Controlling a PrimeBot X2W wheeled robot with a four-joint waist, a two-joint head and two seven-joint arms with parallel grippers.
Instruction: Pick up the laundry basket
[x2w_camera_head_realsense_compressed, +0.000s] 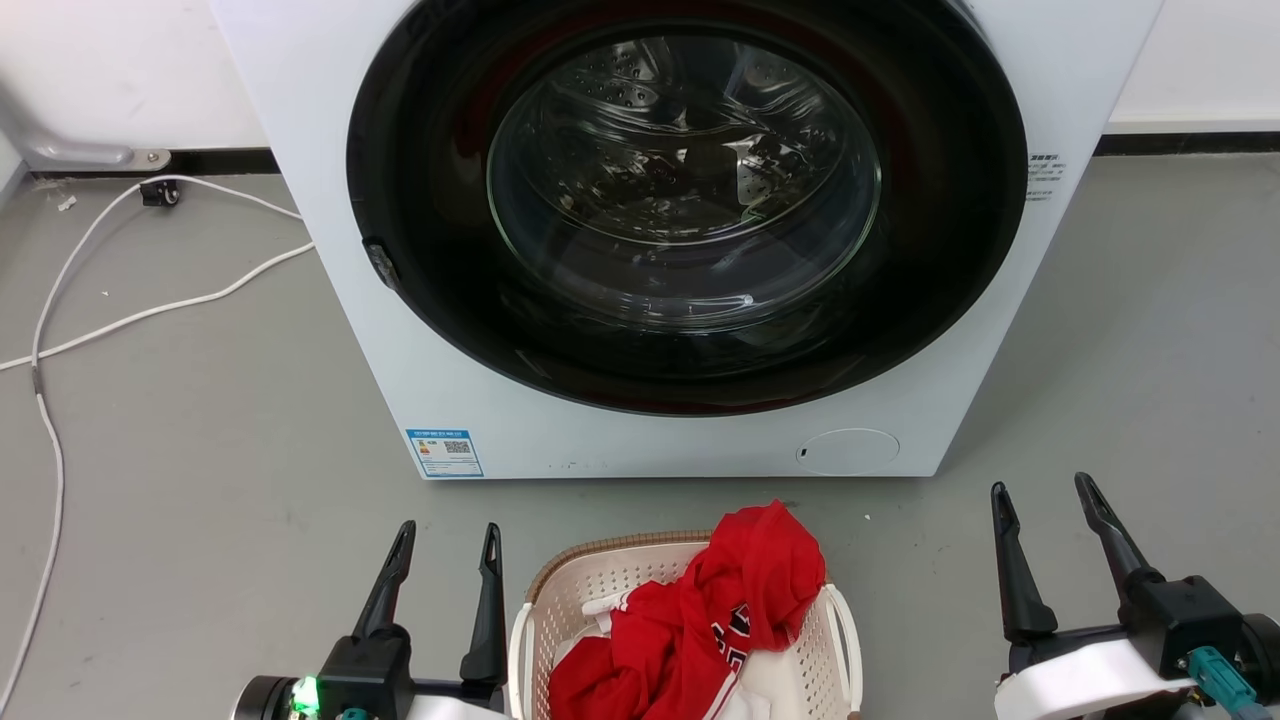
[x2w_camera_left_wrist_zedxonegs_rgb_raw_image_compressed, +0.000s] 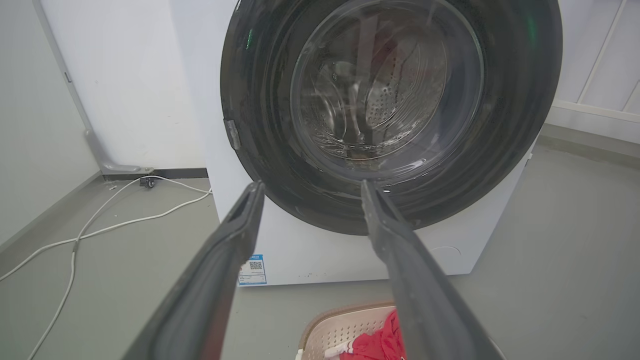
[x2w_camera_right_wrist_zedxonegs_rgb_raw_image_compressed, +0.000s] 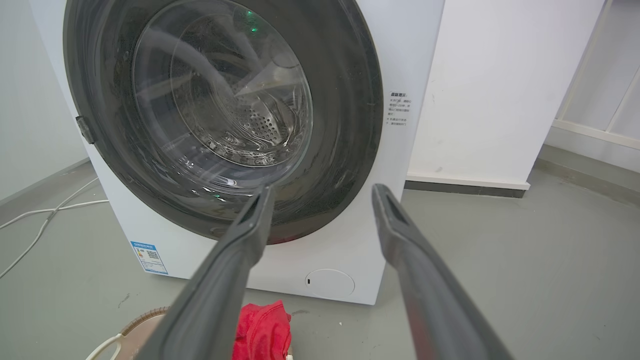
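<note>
Cream-white laundry basket (x2w_camera_head_realsense_compressed: 590, 600) sits on the grey floor (x2w_camera_head_realsense_compressed: 200, 450) in front of the washing machine (x2w_camera_head_realsense_compressed: 600, 440), a red garment (x2w_camera_head_realsense_compressed: 740, 600) heaped inside. The left gripper (x2w_camera_head_realsense_compressed: 448, 530) hangs just beside it and the right gripper (x2w_camera_head_realsense_compressed: 1042, 486) farther off, both spread and empty. In the left wrist view the basket lies low between the parted fingers. In the right wrist view its rim peeks in at lower left.

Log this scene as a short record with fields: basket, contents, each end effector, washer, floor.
basket: laundry basket on the floor in front of the washer, not gripped
contents: red garment heaped inside
left arm: left end effector open, empty, close beside the basket's left side
right arm: right end effector open, empty, farther off to the basket's right
washer door: looks shut
floor: white cable at left
</note>
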